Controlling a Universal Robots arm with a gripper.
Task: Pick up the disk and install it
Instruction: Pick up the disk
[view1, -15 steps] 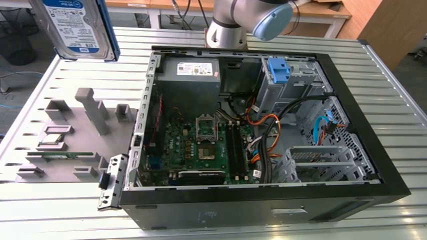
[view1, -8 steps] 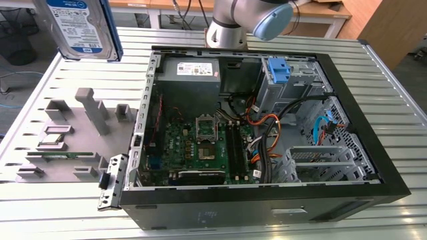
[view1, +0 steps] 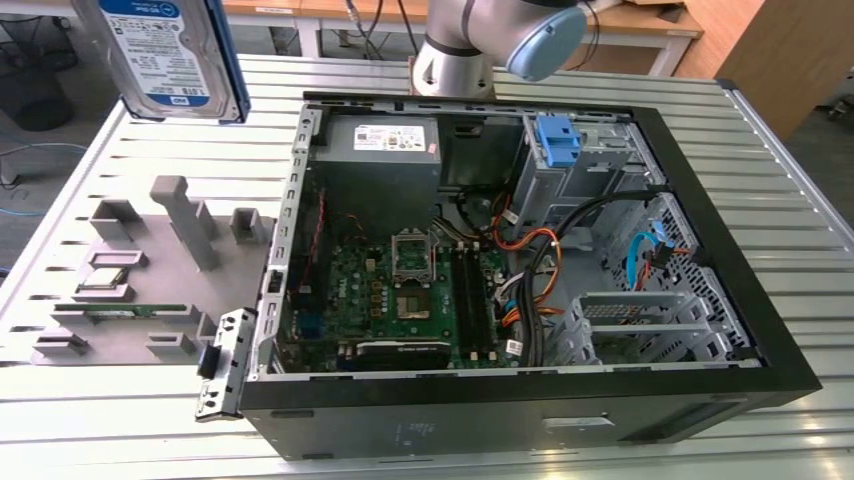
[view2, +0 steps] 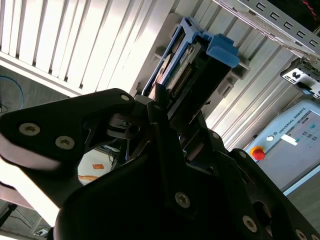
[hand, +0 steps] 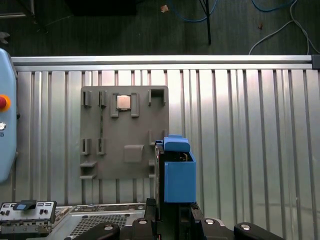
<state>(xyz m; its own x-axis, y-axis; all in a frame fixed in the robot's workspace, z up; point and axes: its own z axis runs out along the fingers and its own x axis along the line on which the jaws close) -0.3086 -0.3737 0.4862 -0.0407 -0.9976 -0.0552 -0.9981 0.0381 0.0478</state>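
claw (view2: 172, 102) clamped on disk (view2: 200, 55), held off desk (view1: 120, 420) | gray tray (hand: 107, 135): square chip (hand: 124, 102) | open case (view1: 534, 425): motherboard (view1: 400, 290), blue bracket (view1: 558, 140)

Bright even light; glare on slatted table (view2: 100, 35); soft shadows.

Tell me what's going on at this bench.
The robot arm's end effector is shut on the disk, a silver drive in a blue carrier. It holds the disk in the air over the slatted metal table, near the grey parts holder. The computer case lies open on the table, and the disk is not yet in it.
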